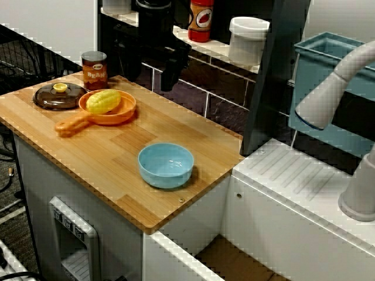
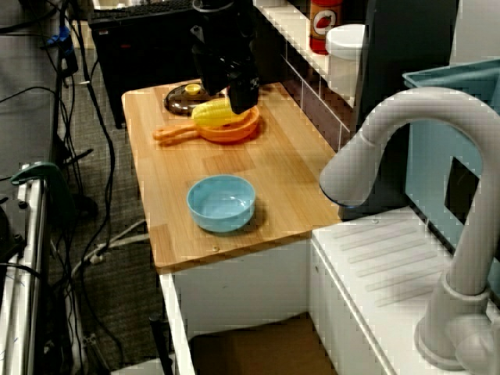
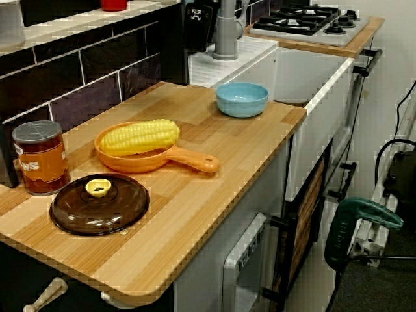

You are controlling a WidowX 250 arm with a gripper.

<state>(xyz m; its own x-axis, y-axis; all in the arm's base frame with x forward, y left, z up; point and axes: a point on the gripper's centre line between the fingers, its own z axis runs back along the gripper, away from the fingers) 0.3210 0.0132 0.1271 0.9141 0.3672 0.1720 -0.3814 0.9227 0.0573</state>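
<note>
A yellow corn cob (image 1: 104, 100) lies in an orange pan (image 1: 111, 114) at the left of the wooden counter (image 1: 117, 152). The black gripper (image 1: 170, 76) hangs above the counter, just behind and right of the pan, near the tiled wall. In the view from the sink side the gripper (image 2: 242, 95) overlaps the far end of the corn (image 2: 212, 115). Its fingers are dark against a dark background, so their state is unclear. Nothing shows between them. In the view from the counter's end, the corn (image 3: 138, 136) rests in the pan (image 3: 146, 160) and part of the gripper shows at the top.
A light blue bowl (image 1: 166, 165) stands near the counter's front right. A brown lid (image 1: 58, 95) and a can (image 1: 94, 69) sit beside the pan. A grey faucet (image 1: 340, 88), ribbed drainboard (image 1: 293, 175) and teal bin (image 1: 328, 58) lie to the right. A red bottle (image 1: 201, 20) stands on the shelf.
</note>
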